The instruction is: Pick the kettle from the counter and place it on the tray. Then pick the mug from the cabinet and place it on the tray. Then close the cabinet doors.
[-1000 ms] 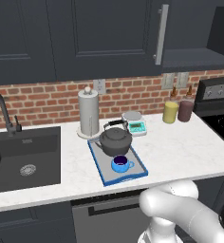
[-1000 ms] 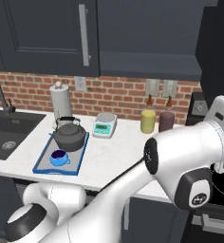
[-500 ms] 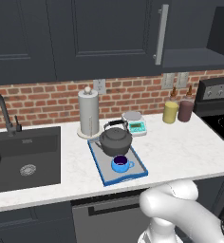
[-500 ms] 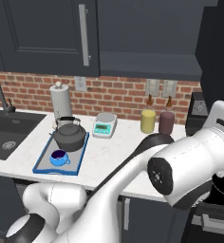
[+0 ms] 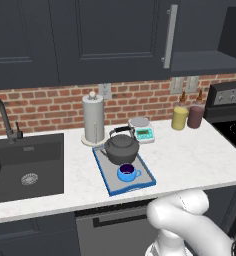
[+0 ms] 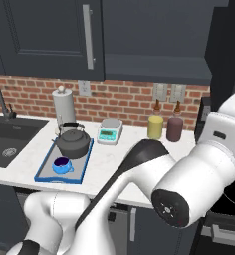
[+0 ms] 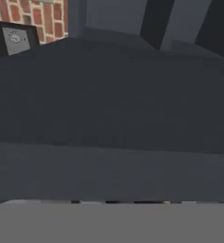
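Left to right along the bench: sink, paper-towel roll, then the tray carrying the kettle with the mug just in front of it. Above, the right cabinet door looks open, the left one shut, bar handle upright. The arm reaches off to the right, so the doors lie up and left of the fingers, which stand wide apart, holding nothing.

Stretched white and speckled, counter, bearing tray near the middle, paper-towel roll and scale just behind it, yellow jar and maroon jar by the brick wall, sink sunk at left.
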